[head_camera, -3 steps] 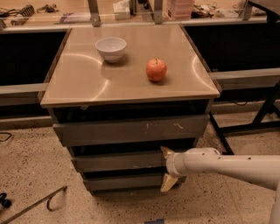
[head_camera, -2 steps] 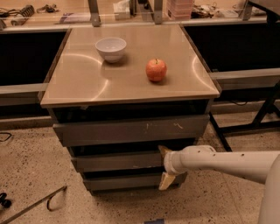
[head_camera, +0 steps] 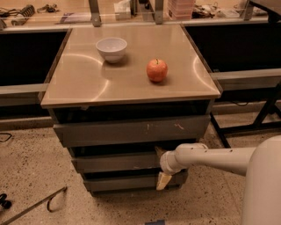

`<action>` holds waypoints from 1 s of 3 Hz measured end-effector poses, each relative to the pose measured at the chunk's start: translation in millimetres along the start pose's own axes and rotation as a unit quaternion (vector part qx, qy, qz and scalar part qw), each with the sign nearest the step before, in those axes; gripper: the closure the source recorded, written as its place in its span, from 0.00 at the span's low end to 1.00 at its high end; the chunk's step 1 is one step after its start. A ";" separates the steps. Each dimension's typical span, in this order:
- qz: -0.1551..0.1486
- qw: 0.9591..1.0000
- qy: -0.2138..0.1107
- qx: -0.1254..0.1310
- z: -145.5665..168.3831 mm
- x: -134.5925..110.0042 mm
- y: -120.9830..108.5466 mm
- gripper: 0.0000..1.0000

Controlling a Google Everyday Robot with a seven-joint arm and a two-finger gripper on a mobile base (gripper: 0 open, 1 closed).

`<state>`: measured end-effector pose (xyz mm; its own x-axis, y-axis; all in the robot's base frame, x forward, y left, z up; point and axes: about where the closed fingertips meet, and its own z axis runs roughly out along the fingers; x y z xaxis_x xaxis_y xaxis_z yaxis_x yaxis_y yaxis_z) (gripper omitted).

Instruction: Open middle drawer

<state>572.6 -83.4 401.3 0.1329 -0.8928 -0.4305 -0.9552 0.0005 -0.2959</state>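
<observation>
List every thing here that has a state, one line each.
middle drawer, not visibly pulled out
top drawer, looks shut
bottom drawer, looks shut
gripper, at the middle drawer's front, right end
bowl, upright, looks empty
apple, whole, stem up

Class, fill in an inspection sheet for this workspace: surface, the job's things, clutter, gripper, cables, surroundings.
Surface: tan cabinet top, shiny, holding two things.
Job's things: middle drawer, plain grey front, its inside not showing.
Clutter: white bowl near the back; red apple to its right, apart from it.
Gripper: gripper at the right end of the middle drawer's front; arm reaching in from the right.
Cables: what looks like a dark cord on the floor, far left.
Surroundings: speckled floor; bent metal rod lying lower left; cluttered bench behind.
</observation>
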 end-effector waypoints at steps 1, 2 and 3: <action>0.007 1.000 -0.001 -0.028 1.4 -3.7 5.8 0.00; 0.026 0.997 -0.001 -0.075 1.3 -4.6 16.8 0.00; 0.036 0.994 0.002 -0.101 -2.2 -5.4 24.4 0.00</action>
<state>548.1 -79.6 398.2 0.0622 -0.8951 -0.4415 -0.9959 -0.0265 -0.0866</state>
